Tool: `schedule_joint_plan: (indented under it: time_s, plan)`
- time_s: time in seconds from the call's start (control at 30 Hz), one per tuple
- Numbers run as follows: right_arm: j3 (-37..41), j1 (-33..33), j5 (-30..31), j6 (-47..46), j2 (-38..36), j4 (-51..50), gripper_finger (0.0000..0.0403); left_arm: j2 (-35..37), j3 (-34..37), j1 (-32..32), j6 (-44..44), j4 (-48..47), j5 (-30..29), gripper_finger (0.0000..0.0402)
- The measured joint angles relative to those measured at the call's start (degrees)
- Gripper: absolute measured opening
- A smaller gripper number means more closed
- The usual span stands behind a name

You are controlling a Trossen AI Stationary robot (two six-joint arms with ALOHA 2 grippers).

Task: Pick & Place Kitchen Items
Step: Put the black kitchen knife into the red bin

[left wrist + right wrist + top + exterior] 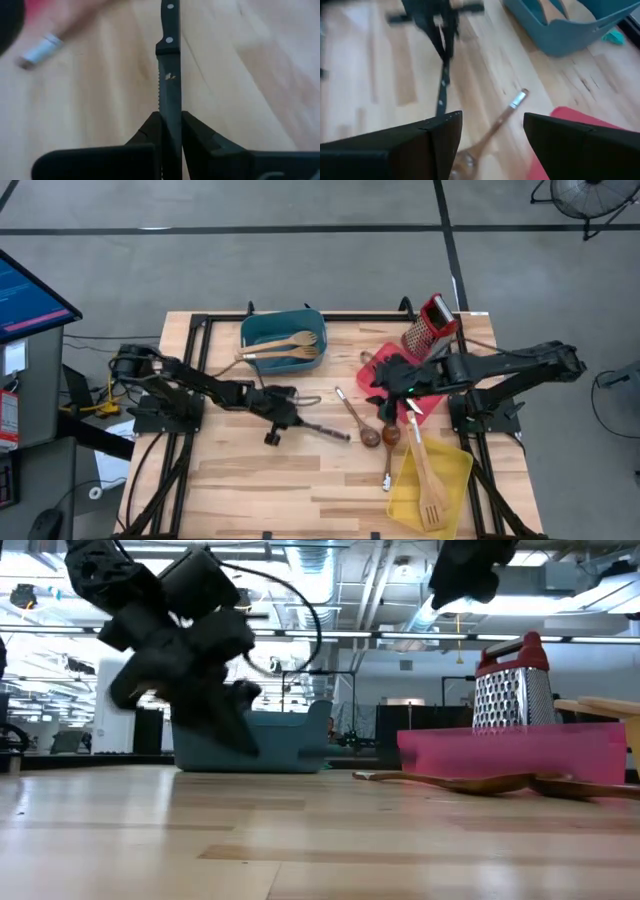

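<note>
Left gripper (170,125) pinches the knife (169,75) by its thin blade, right gripper (492,132) hangs open; a narrow hold like that could let it swivel and slip.

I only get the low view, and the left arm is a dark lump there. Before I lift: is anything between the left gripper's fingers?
Observer: Yes. The left wrist view shows the left gripper shut on the blade of a black-handled knife.
Operator: Which way does the handle point?
Observer: Seen from above, the handle end points away from the gripper, toward the brown spoons.
Operator: Is the right gripper in the way?
Observer: The right gripper is open, apart from the knife, over the red bin.
</note>
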State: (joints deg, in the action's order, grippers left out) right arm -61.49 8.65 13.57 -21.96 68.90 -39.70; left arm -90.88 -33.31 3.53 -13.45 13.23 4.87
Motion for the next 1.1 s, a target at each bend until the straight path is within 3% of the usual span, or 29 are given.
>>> schedule_joint_plan:
  time_s: [0.17,0.33,0.5,0.77,1.1]
  plan:
    - [0.08,1.29,4.62,5.72,7.06,4.42,0.0224,7.13,2.39,-3.2,4.67,0.46,0.98,0.003]
    - [-0.21,1.14,4.47,12.55,12.34,11.84,0.0224,13.68,4.15,-4.09,6.89,1.11,-0.7,0.0026]
    - [-3.79,-0.05,4.01,17.18,17.55,12.17,0.0244,17.79,5.32,-4.07,6.91,1.01,-3.52,0.0031]
    - [-13.5,-1.81,0.66,23.64,23.83,12.06,0.0277,18.06,5.69,-4.05,6.62,1.04,-5.02,0.0028]
    - [-15.02,-5.04,-6.25,23.39,31.5,10.8,0.0277,18.54,5.8,-4.02,6.03,1.27,-7.35,0.0029]
